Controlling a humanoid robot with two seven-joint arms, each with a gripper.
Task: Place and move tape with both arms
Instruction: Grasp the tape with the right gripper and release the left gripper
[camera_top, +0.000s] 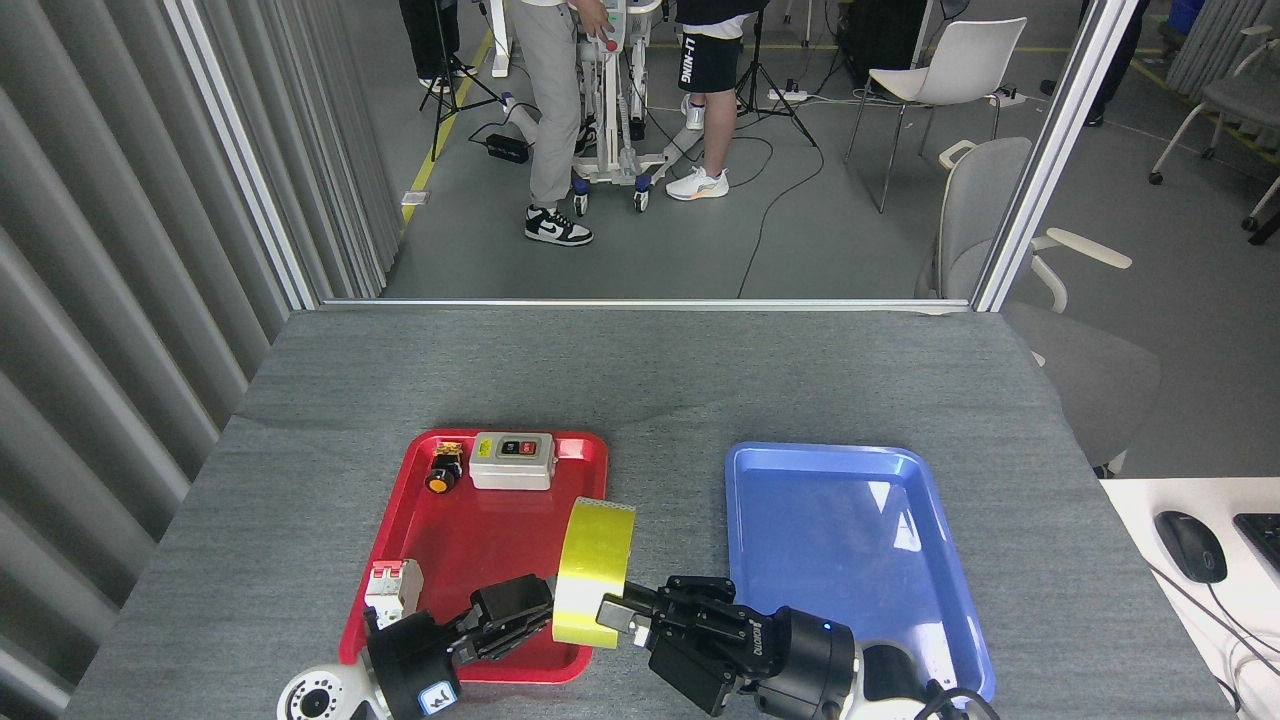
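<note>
Head view: white lettering on the right gripper (622, 622) wrist, too small to read; "LI-NING" printed on the black shorts (706, 60) of a person standing beyond the table's far edge; the grey switch box (512, 460) carries a yellow label, text unreadable; red tray (580, 452) near the table's front-left holds the switch box at its far edge, a small black-and-orange push button (441, 470) just left of the box, and a white breaker with red levers (392, 588) at the tray's left rim near the front corner; blue tray (752, 462) to the right, well apart from the red one, nothing in it; the tape (592, 572), yellow roll standing on edge and tilted slightly, sits over the red tray's front-right corner, between both grippers; left gripper (520, 612) reaches in from the left, fingers touching the roll's left face, cannot tell whether spread or closed; right gripper comes from the right, fingertips (612, 611) against the roll's lower right side, appears to pinch the roll's rim; grey table (640, 370) otherwise bare towards the far edge; a white chair (950, 60) and a grey chair (985, 200) on the floor beyond.
</note>
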